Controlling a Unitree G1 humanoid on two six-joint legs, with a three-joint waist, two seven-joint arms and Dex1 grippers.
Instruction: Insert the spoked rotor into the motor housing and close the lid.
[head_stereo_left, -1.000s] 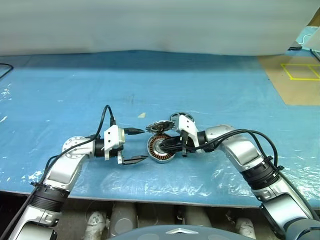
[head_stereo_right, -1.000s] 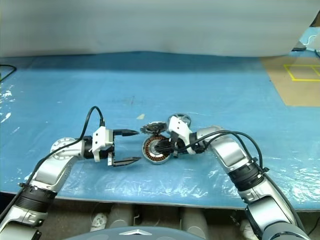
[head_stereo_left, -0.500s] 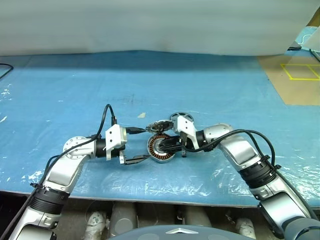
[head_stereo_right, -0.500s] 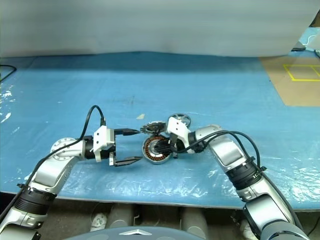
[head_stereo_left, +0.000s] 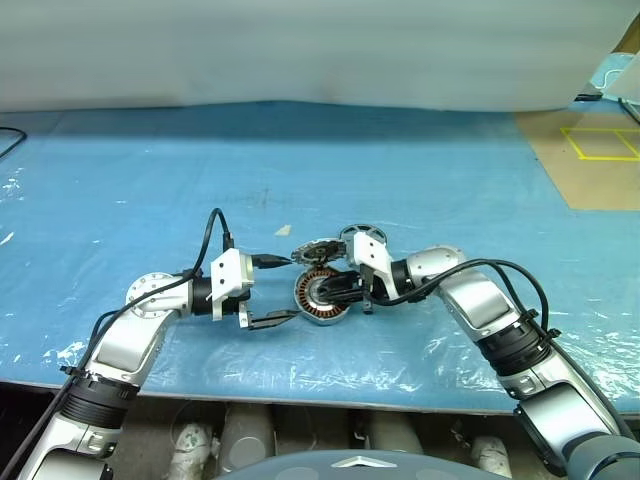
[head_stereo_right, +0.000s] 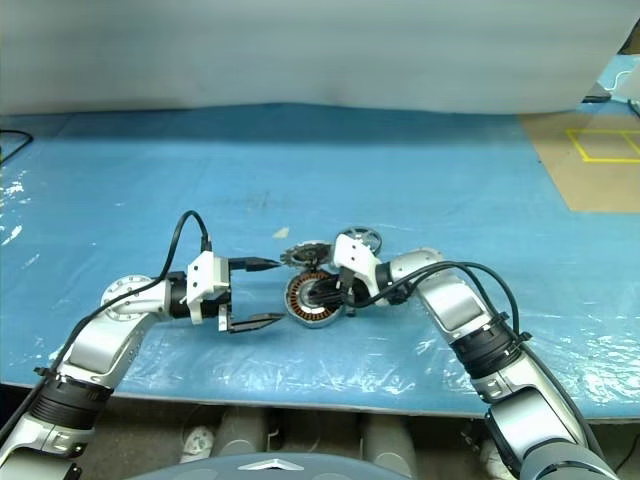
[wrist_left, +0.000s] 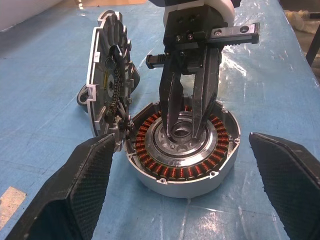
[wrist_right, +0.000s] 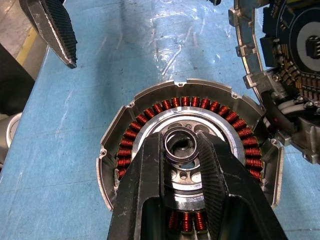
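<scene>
The motor housing (head_stereo_left: 318, 298) lies flat on the blue sheet, its copper windings ringing a silver centre (wrist_right: 181, 145). My right gripper (head_stereo_left: 327, 292) reaches in from the right, and its fingers (wrist_right: 150, 180) are shut on that centre ring. The lid (head_stereo_left: 318, 250), toothed and ridged, stands on edge against the housing's far side, joined to it by wires. Just behind my right wrist lies the spoked rotor (head_stereo_left: 364, 238). To the housing's left my left gripper (head_stereo_left: 291, 288) stands wide open, its fingers (wrist_left: 75, 195) just short of the housing and holding nothing.
A blue plastic sheet (head_stereo_left: 150, 180) covers the table, and its front edge runs close below both arms. A small paper scrap (head_stereo_left: 283, 231) lies behind the left gripper. A brown board with yellow tape (head_stereo_left: 600, 160) sits at the back right.
</scene>
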